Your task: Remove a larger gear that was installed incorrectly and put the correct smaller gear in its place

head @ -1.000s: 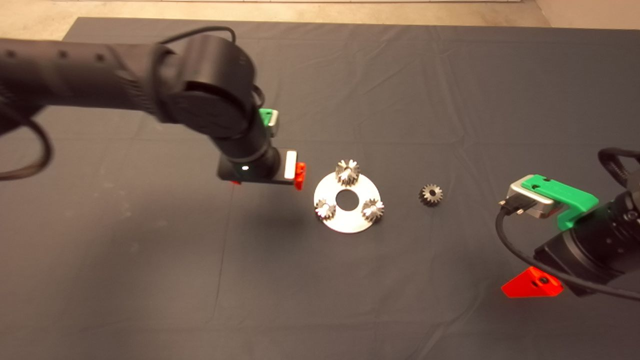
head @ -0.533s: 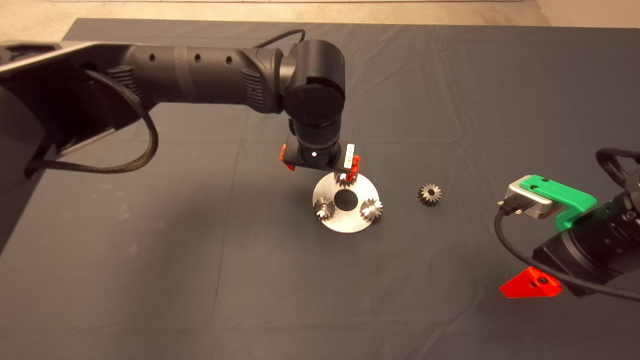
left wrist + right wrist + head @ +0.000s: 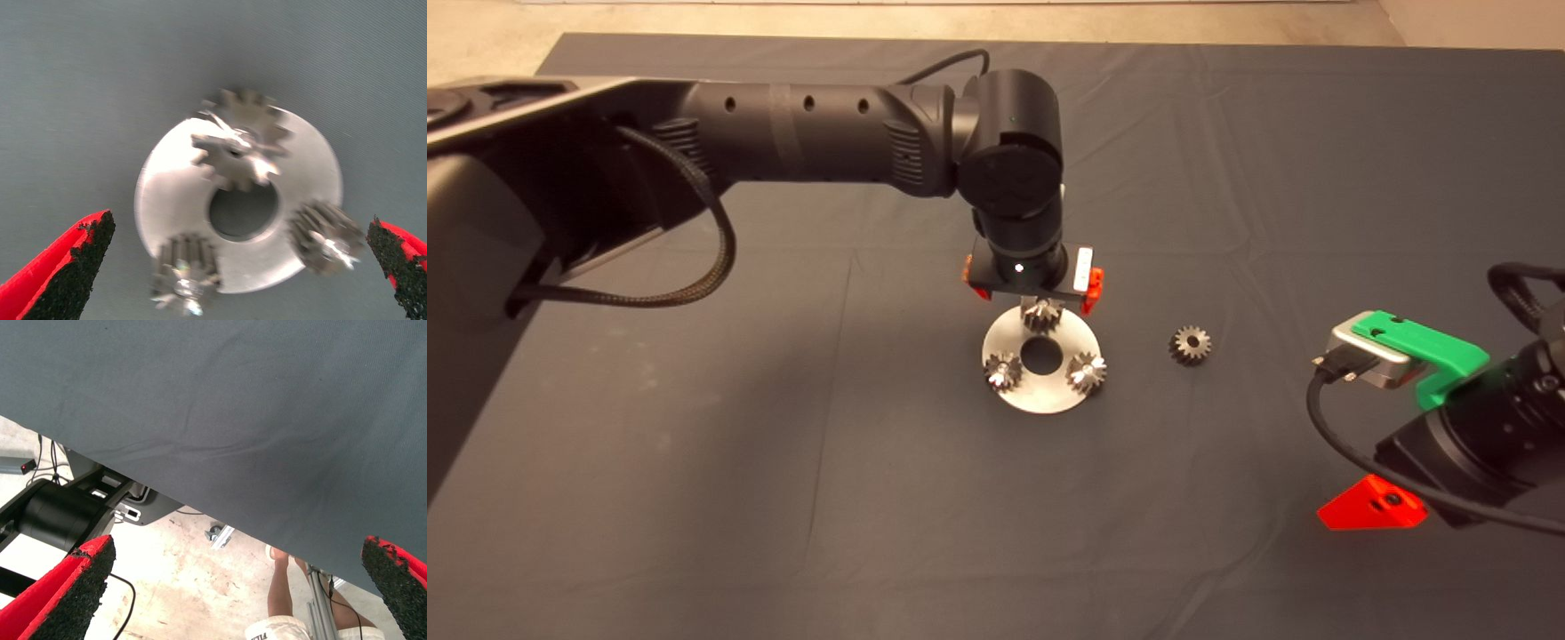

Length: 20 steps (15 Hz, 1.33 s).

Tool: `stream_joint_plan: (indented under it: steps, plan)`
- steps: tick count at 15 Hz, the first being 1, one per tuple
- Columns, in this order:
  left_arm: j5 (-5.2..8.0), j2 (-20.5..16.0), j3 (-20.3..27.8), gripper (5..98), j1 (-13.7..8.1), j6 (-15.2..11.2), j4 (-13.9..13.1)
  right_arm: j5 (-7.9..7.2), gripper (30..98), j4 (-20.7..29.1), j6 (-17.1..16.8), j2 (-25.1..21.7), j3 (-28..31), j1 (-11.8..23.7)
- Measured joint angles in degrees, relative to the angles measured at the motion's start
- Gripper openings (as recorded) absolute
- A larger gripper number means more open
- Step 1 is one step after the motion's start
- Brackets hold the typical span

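Note:
A round silver plate (image 3: 1040,391) lies mid-mat and carries three gears. The larger gear (image 3: 1042,316) stands at its far edge, with two small shiny gears (image 3: 1003,372) at its near edge. My left gripper (image 3: 1032,283) hangs above the larger gear, open, touching nothing. In the left wrist view the larger gear (image 3: 237,150) and the plate (image 3: 167,193) lie between the widely spread fingers (image 3: 67,267). The smaller gear (image 3: 1191,345), dull and dark, lies on the mat to the right of the plate. My right gripper (image 3: 237,547) waits open at the lower right.
The dark mat (image 3: 694,489) covers the table and is wrinkled. The right wrist view shows the mat's edge (image 3: 200,500), the floor, a person's leg (image 3: 280,593) and a black machine base (image 3: 60,513). A black cable (image 3: 1352,453) loops from the right arm.
My left arm has swung right, from left of the plate to above the larger gear. The gears, the plate and the right arm have not moved.

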Motion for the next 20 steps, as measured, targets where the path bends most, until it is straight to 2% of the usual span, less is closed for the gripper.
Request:
stream_joint_plan:
  steps: [4, 9, 11, 13, 14, 18, 20]
  plan:
    - [-0.26, 1.17, -1.43, 97.7, 0.0, 0.48, -0.02, -0.02, 97.7, 0.0, 0.0, 0.0, 0.0, 0.0]
    - [0.09, 1.14, -3.72, 97.7, 0.07, 1.57, 0.09, -0.02, 97.7, 0.0, 0.0, 0.0, 0.0, 0.0]
    - [0.13, 1.21, -4.3, 97.7, 1.05, 2.4, 0.11, -0.02, 97.7, 0.0, 0.0, 0.0, 0.0, 0.0]
    - [0.27, 1.41, -5.68, 97.7, 3.16, 2.57, 0.13, -0.05, 97.7, 0.0, 0.0, 0.0, 0.0, 0.0]
    - [0.35, 1.41, -6.0, 97.7, 3.36, 2.67, 0.17, -0.05, 97.7, 0.0, 0.0, 0.0, 0.0, 0.0]
    - [0.27, 1.86, -5.97, 97.7, 3.02, 3.04, 3.26, -0.02, 97.7, 0.01, 0.0, 0.0, 0.0, 0.0]
    - [0.27, 1.82, -5.97, 97.7, 3.04, 3.06, 3.85, -0.02, 97.7, 0.02, 0.0, 0.01, 0.0, 0.0]
